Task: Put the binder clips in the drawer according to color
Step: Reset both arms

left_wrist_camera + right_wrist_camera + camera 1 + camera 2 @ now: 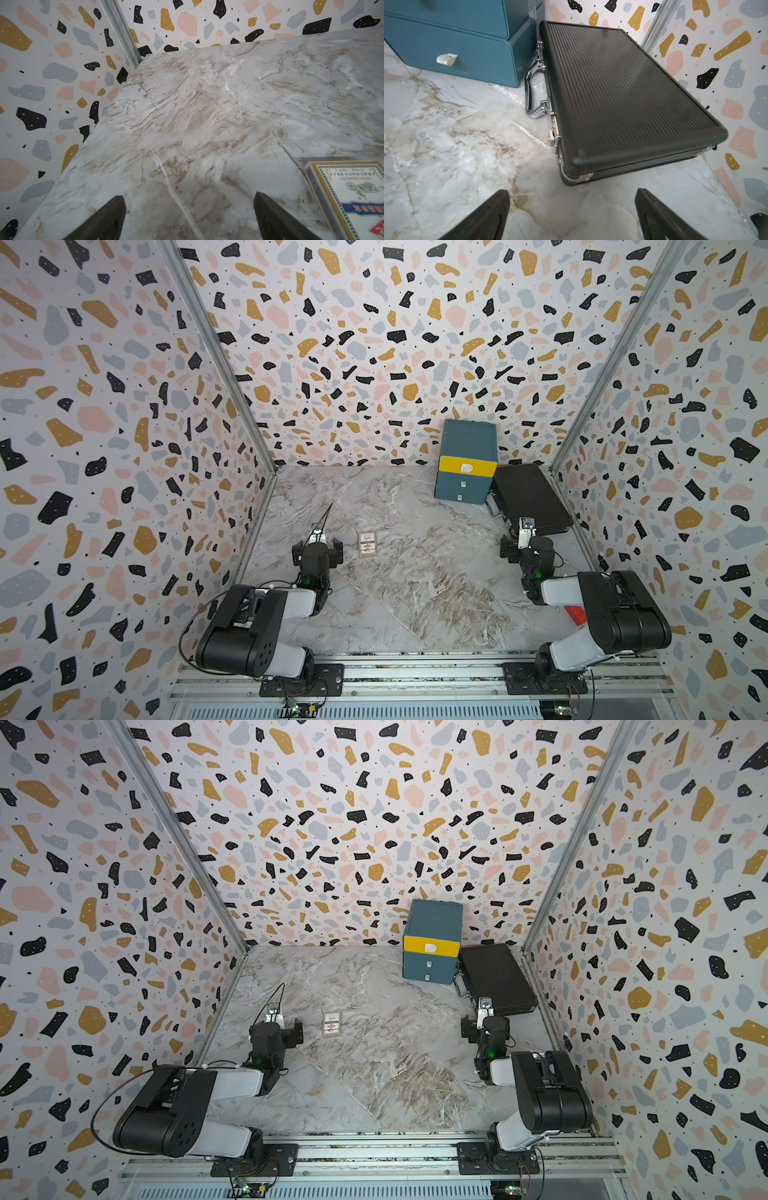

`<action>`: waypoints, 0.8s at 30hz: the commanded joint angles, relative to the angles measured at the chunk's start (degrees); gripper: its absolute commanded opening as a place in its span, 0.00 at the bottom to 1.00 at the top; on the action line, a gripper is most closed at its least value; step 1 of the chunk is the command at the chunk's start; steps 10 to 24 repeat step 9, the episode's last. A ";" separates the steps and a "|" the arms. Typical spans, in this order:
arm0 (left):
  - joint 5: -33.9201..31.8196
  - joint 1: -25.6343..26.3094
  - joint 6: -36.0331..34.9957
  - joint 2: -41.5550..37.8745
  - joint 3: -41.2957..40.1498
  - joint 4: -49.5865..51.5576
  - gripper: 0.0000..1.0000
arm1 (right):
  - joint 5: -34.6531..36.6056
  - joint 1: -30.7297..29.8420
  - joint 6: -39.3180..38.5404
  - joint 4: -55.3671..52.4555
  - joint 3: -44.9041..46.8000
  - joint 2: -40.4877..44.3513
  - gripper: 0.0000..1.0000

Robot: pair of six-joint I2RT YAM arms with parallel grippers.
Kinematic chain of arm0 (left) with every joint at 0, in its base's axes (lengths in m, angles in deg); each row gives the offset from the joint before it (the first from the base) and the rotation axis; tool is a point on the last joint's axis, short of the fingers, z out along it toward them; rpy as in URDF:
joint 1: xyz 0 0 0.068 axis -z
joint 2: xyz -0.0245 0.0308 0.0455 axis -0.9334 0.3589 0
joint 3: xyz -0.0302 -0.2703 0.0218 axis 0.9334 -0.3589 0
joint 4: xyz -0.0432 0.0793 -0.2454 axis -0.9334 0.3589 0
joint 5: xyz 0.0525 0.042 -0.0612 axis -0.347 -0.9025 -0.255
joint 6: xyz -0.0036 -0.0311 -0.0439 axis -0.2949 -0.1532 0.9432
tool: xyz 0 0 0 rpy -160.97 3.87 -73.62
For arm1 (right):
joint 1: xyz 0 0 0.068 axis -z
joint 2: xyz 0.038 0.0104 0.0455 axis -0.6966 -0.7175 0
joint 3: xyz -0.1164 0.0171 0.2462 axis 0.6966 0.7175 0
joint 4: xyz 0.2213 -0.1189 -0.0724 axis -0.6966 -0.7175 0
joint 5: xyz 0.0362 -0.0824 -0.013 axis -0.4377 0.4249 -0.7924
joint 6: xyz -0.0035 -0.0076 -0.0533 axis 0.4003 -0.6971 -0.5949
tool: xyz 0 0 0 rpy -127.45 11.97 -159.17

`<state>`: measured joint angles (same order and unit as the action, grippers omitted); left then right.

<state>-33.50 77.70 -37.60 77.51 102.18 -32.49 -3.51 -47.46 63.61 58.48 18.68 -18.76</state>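
Note:
No binder clips show in any view. The drawer (467, 464) (432, 942) is a teal cabinet at the back right, with a yellow top front, two teal fronts below and white tab handles. Its lower fronts (456, 47) look shut in the right wrist view. My left gripper (318, 549) (276, 1033) (188, 197) hangs open over bare marble at the left, with nothing between its fingers. My right gripper (525, 547) (484, 1029) (572, 191) is open and empty too, just short of the near corner of a black case.
A flat black case (530, 497) (496, 977) (623, 93) with a chrome handle lies against the drawer's right side. A printed card box (367, 544) (331, 1024) (349, 197) lies just right of the left gripper. A red block (575, 614) peeks from under the right arm. Patterned walls close three sides.

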 commanded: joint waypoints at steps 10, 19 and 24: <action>1.23 -0.36 -0.73 -0.62 1.19 -1.52 1.00 | -0.53 0.30 0.28 -0.58 -0.44 0.91 1.00; 1.23 -0.36 -0.73 -0.62 1.19 -1.52 1.00 | -0.53 0.30 0.28 -0.58 -0.44 0.91 1.00; 1.23 -0.36 -0.73 -0.62 1.19 -1.52 1.00 | -0.53 0.30 0.28 -0.58 -0.44 0.91 1.00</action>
